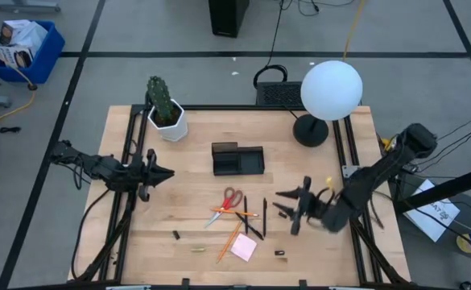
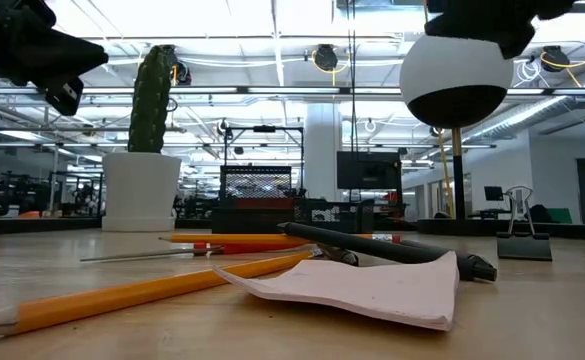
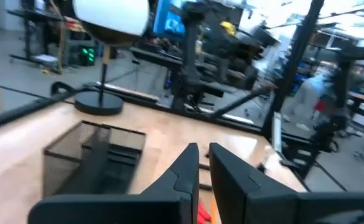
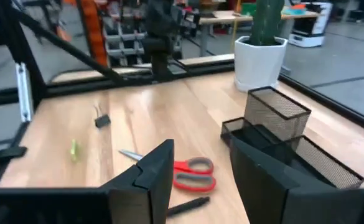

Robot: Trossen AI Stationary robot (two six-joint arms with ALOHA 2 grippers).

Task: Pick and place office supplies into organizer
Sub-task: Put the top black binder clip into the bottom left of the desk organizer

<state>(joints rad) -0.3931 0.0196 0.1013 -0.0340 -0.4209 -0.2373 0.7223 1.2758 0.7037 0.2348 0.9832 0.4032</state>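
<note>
The black mesh organizer (image 1: 237, 159) stands at the table's middle, toward the far side. Nearer lie the red-handled scissors (image 1: 229, 201), orange pencils (image 1: 229, 242), black pens (image 1: 254, 216) and the pink sticky-note pad (image 1: 243, 247), with tiny black clips (image 1: 176, 235) beside them. My right gripper (image 1: 283, 203) is open and hovers just right of the pens, pointing toward the table's left; its wrist view shows the scissors (image 4: 191, 171) and organizer (image 4: 281, 134) ahead. My left gripper (image 1: 164, 171) waits at the left edge, its fingers all but together.
A white pot with a cactus (image 1: 167, 113) stands at the far left corner. A lamp with a white globe (image 1: 330, 90) stands at the far right, behind the right arm. Another clip (image 1: 280, 253) lies near the front edge. Bare wood shows between the left gripper and the scissors.
</note>
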